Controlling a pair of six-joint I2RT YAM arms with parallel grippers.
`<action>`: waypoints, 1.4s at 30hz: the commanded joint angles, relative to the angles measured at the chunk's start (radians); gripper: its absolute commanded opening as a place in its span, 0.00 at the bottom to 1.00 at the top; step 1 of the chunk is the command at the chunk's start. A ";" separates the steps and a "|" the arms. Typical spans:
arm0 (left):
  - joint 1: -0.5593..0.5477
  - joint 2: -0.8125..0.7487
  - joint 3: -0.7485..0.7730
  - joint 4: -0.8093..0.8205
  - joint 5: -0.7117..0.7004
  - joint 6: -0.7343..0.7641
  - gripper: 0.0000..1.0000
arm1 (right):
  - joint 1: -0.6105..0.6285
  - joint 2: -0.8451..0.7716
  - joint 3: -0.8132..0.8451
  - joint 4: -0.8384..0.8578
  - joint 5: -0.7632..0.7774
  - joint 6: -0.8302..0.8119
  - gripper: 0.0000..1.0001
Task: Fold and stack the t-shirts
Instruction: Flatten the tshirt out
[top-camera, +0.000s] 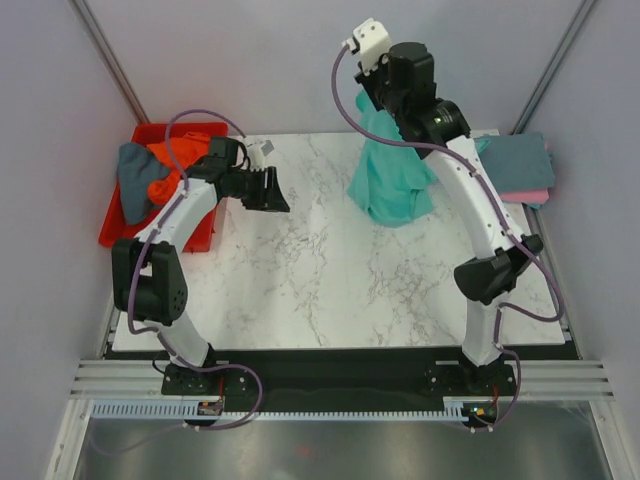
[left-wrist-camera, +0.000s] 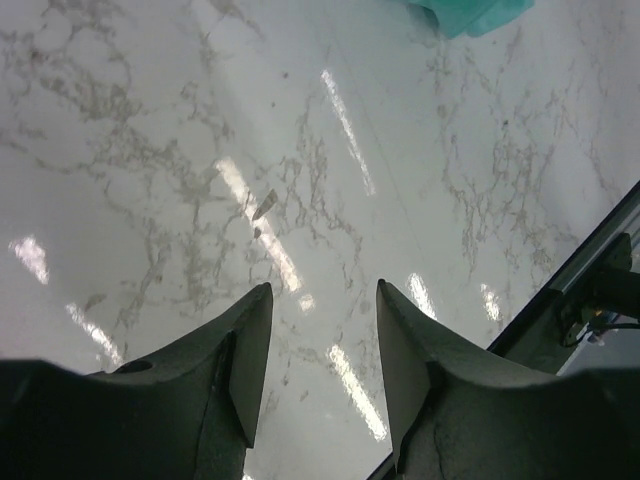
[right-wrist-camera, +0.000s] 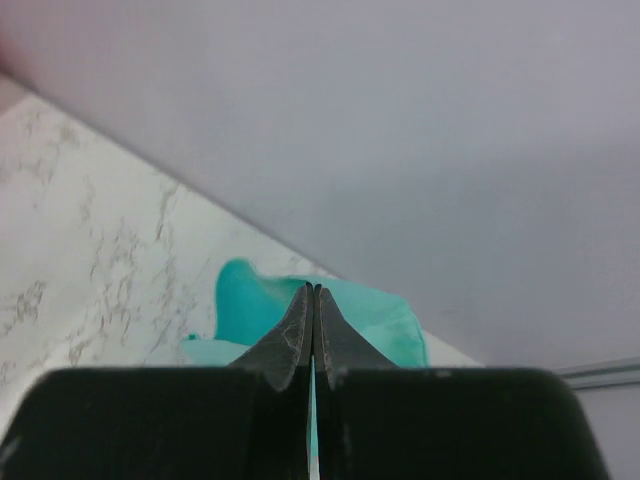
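Observation:
A teal-turquoise t-shirt hangs bunched at the table's back, its lower end resting on the marble. My right gripper is raised above it and shut on its top; in the right wrist view a thin strip of teal fabric shows between the closed fingertips of the gripper. Over the table's left side my left gripper stands open and holds nothing, its jaws wide apart in its wrist view. An orange t-shirt and a slate blue-grey one lie crumpled in the bin. A folded blue-grey t-shirt lies on a pink one at the back right.
The red plastic bin sits on the table's back left corner. The white marble table spreads between the arms. Grey walls and metal posts close the back. The teal shirt's edge shows at the top of the left wrist view.

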 joint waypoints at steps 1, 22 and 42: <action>-0.083 0.112 0.149 -0.012 0.021 0.004 0.54 | 0.004 -0.078 0.059 0.083 0.065 -0.011 0.00; -0.600 0.540 0.657 -0.060 -0.549 0.199 0.62 | 0.003 -0.085 0.125 0.148 0.154 -0.063 0.00; -0.679 0.753 0.860 0.033 -0.859 0.159 0.62 | -0.023 -0.105 0.168 0.174 0.186 -0.083 0.00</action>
